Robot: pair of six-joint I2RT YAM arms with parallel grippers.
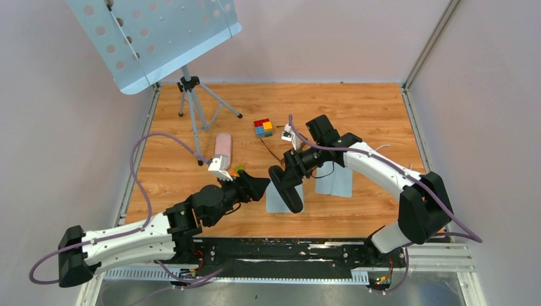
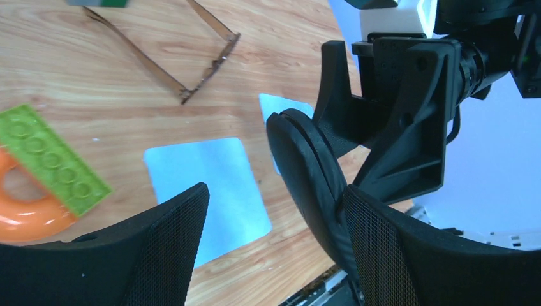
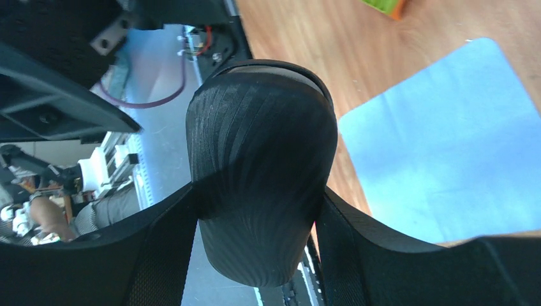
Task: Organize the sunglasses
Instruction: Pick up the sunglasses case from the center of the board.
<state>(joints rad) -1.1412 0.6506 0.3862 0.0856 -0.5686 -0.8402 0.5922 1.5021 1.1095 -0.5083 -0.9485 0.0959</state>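
Note:
The sunglasses [image 2: 191, 60] lie on the wooden table with their thin brown temple arms spread; in the top view [image 1: 269, 152] they show only as thin lines behind the grippers. My right gripper [image 1: 295, 171] is shut on a black oblong glasses case [image 1: 286, 188] and holds it above a blue cloth [image 1: 281, 199]. The right wrist view shows the case [image 3: 261, 153] clamped between both fingers [image 3: 166, 248]. My left gripper [image 1: 256, 188] is open just left of the case. In the left wrist view the case [image 2: 309, 172] sits against my right-hand finger [image 2: 395, 248].
A second blue cloth [image 1: 333, 182] lies to the right. A pink case [image 1: 223, 145], a green brick [image 2: 54, 159], an orange ring [image 2: 25, 213] and coloured blocks [image 1: 263, 128] are nearby. A music stand's tripod [image 1: 191, 95] stands at the back left.

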